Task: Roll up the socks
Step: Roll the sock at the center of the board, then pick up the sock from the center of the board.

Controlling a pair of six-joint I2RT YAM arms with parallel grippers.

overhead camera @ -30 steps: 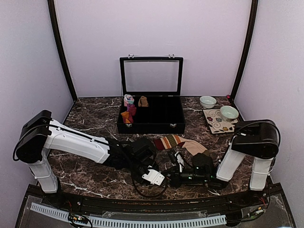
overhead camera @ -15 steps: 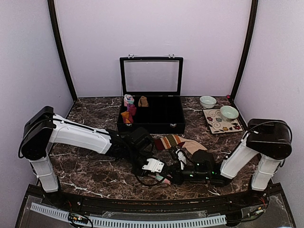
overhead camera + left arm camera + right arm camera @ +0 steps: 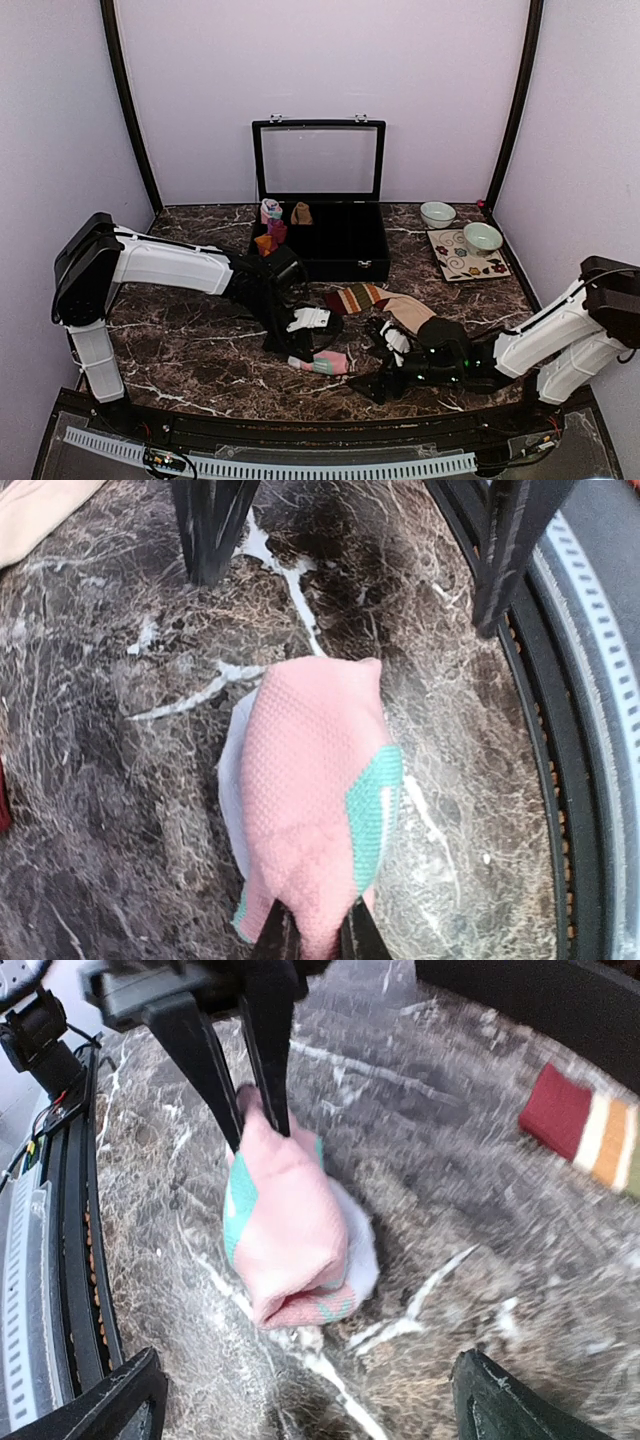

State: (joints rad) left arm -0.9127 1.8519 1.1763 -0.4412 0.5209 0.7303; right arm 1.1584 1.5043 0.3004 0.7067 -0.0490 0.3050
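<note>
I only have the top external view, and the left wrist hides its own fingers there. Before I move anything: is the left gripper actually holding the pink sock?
Observer: Yes. The left wrist view shows the left gripper pinched shut on one end of the pink sock.
Operator: Is the right gripper touching the sock?
Observer: No. In the right wrist view the right gripper has its jaws wide open and clear of the sock.
Operator: What shape is the sock in?
Observer: It is bunched into a short bundle, pink outside with a mint band, and a white layer peeks out along one side.
</note>
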